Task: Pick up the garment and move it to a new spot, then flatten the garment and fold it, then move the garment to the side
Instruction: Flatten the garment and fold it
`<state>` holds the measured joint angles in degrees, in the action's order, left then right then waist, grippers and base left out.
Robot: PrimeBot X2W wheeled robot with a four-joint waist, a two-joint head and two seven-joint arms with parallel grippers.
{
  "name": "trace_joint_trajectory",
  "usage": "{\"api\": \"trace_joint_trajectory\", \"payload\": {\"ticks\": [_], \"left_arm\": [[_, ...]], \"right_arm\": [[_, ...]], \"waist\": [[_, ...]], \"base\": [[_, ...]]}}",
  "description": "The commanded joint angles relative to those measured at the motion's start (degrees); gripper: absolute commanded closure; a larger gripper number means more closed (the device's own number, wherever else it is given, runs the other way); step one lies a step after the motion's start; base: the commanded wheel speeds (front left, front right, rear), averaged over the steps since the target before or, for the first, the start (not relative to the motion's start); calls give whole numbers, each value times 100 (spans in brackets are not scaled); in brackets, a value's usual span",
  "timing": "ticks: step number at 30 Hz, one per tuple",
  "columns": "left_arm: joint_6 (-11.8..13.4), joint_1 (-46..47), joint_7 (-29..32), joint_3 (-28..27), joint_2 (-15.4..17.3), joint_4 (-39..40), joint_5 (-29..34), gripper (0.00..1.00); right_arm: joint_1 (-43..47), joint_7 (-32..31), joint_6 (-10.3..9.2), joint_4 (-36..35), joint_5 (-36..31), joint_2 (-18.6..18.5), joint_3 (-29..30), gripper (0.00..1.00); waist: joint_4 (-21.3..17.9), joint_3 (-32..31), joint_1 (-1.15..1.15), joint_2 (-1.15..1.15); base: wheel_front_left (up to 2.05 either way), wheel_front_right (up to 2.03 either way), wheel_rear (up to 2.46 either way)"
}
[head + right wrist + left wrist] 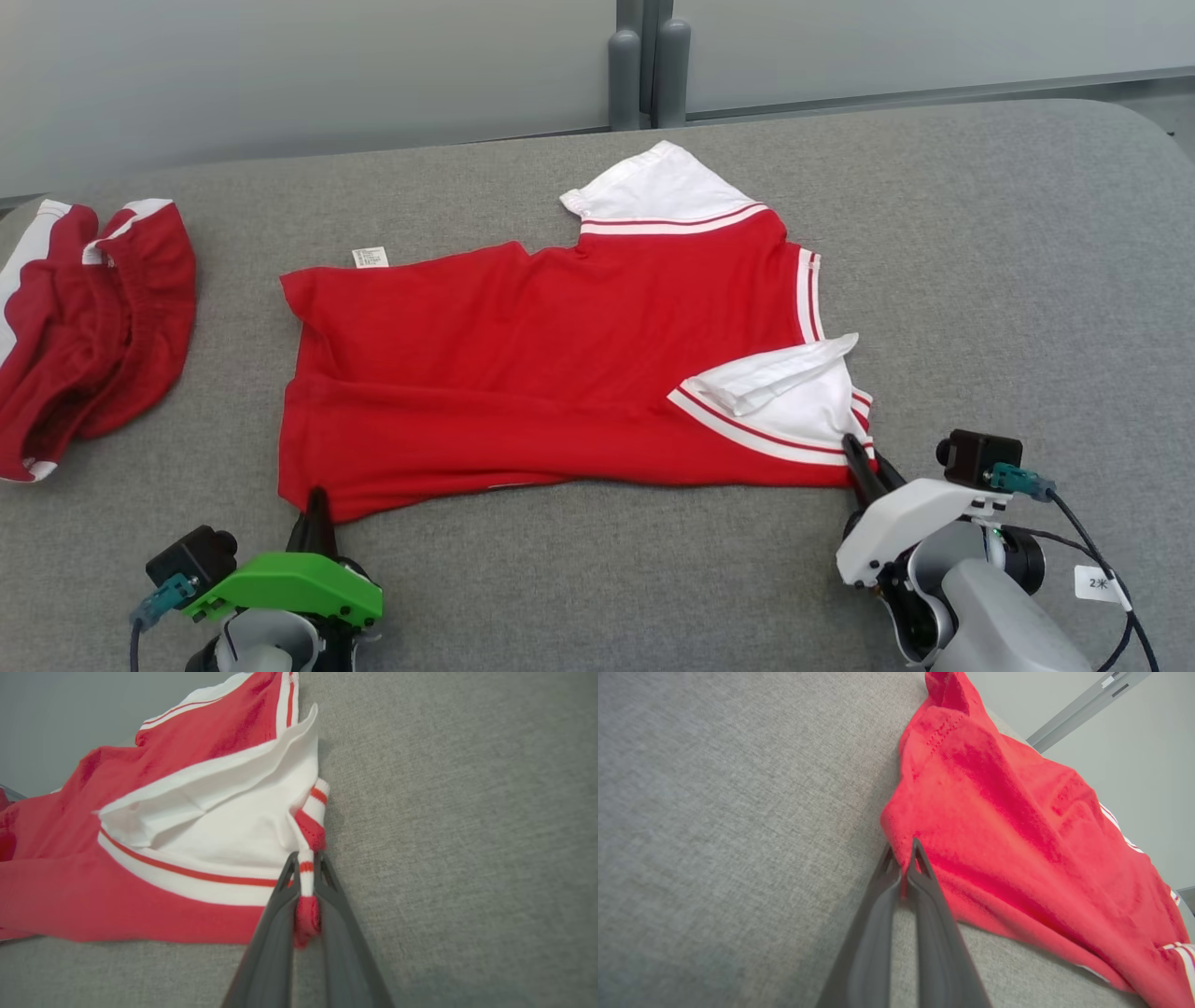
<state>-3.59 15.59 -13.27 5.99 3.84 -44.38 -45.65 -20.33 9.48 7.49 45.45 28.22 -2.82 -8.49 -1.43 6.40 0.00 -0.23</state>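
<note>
A red garment [560, 364] with white, red-striped sleeves lies spread across the grey table [980, 280]. My left gripper [316, 504] is at its near left corner, shut on the red hem; the left wrist view shows the garment [1017, 830] pinched between the dark fingers [924, 877] of that gripper [903, 851]. My right gripper [854, 453] is at the near right corner, shut on the striped edge by the white sleeve. The right wrist view shows the garment [163, 858] with that striped edge clamped in the gripper [306, 863].
A second red and white piece of clothing [84, 327] lies bunched at the table's left edge. A pale wall and a grey post [649, 65] stand behind the far edge. Bare grey surface lies right of the garment and in front of it.
</note>
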Motion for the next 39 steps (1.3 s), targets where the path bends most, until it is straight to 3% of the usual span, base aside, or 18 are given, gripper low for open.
{"api": "trace_joint_trajectory", "payload": {"ticks": [1,4,5,13,20,21,23,24,25,26,39], "left_arm": [[-39,43,-50,19,50,30,80,100],[-65,-31,-83,65,75,112,137,100],[-17,-604,-110,243,44,700,240,100],[202,-1427,36,358,-22,1297,-50,100],[445,-1788,131,439,-46,1419,-301,100],[462,-1793,137,456,-49,1416,-307,78],[513,-1821,141,477,-51,1397,-334,41],[513,-1821,141,477,-51,1397,-334,41],[520,-1843,142,487,-52,1393,-342,0],[544,-1865,137,485,-58,1388,-334,0],[803,-2050,18,286,341,1604,-170,0]], "right_arm": [[-110,124,1,42,-45,-20,38,100],[-162,288,0,-2,-186,-63,213,100],[547,394,-6,-863,-433,-365,1012,100],[1486,-27,-7,-1664,-635,-160,1601,100],[1760,-216,-9,-1823,-765,-62,1782,100],[1781,-228,-9,-1809,-785,-55,1786,100],[1797,-236,-9,-1786,-810,-47,1799,66],[1797,-236,-9,-1786,-810,-47,1799,66],[1812,-240,-4,-1781,-823,-43,1796,46],[1823,-247,-3,-1776,-816,-25,1780,0],[1941,-132,-2,-1975,-933,-18,2037,0]], "waist": [[1,-16,0,23],[-2,-63,0,23],[10,-222,0,23],[-31,-291,0,23],[-29,-375,0,23],[-27,-387,0,23],[-21,-411,0,23],[-21,-411,0,23],[-19,-425,0,23],[-19,-438,0,23],[-58,-608,0,23]], "base": [[0,0,0],[0,0,0],[0,0,0],[0,0,0],[0,0,0],[0,0,0],[0,0,0],[0,0,0],[0,0,0],[0,0,0],[0,0,0]]}}
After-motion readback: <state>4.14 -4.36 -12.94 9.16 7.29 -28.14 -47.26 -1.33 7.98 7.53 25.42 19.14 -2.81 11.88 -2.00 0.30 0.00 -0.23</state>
